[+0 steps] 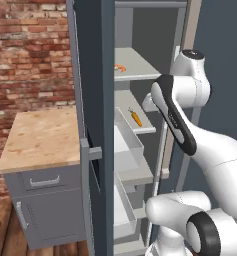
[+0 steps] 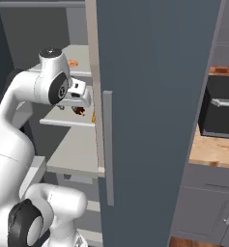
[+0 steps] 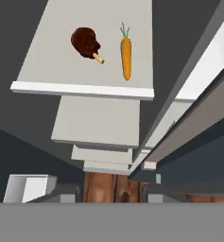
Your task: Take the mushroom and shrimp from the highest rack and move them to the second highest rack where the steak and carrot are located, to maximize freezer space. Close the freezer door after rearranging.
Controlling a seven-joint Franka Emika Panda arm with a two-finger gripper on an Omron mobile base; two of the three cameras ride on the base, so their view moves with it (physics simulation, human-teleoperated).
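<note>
Left base view: a wooden counter [image 1: 40, 137] stands far left, then the open freezer door [image 1: 92, 125] seen edge-on. Beyond it the shrimp [image 1: 120, 67] lies on the highest rack [image 1: 140, 65], above the arm's wrist, and the carrot [image 1: 136, 118] lies on the second highest rack [image 1: 140, 125] just left of the arm. The steak is hidden here.

Right base view: the gripper [image 2: 77, 102] hangs over the second rack with the dark steak [image 2: 79, 111] directly beneath it and an orange sliver of carrot beside it at the door edge. Whether the gripper is wide or narrow cannot be told.

Hand view: steak [image 3: 86, 43] left, carrot [image 3: 126, 56] right, apart, both on the rack ahead of the gripper; lower shelves [image 3: 97, 125] step down below.
</note>
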